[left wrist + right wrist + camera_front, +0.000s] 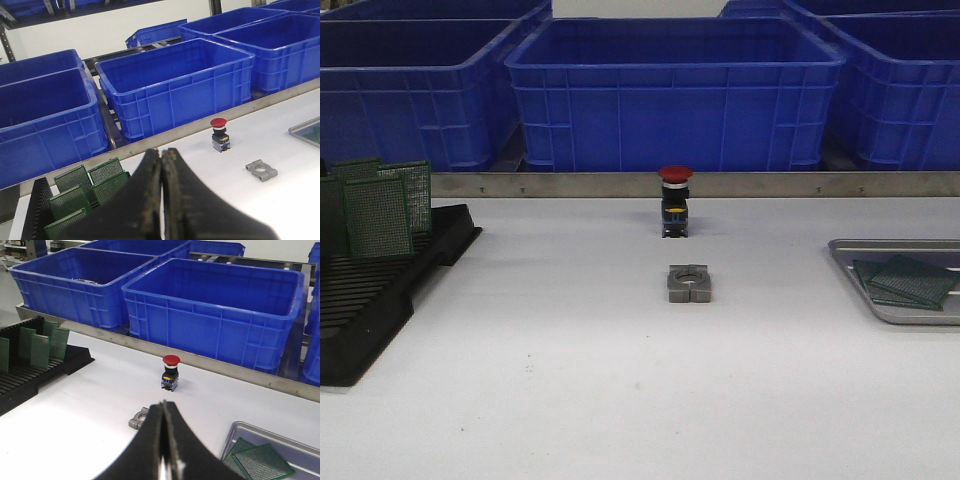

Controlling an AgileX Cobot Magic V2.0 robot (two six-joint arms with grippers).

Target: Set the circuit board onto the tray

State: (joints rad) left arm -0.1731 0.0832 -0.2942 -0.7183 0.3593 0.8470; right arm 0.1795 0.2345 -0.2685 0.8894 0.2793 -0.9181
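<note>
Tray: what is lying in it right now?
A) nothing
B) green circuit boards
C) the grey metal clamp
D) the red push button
B: green circuit boards lie overlapping in the tray, while the red push button and the grey clamp sit on the white table mid-scene.

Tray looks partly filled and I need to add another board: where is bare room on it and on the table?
The tray has bare floor on its left part; boards overlap on its right. The table is bare between the black rack and the grey clamp, and from clamp to tray.
</note>
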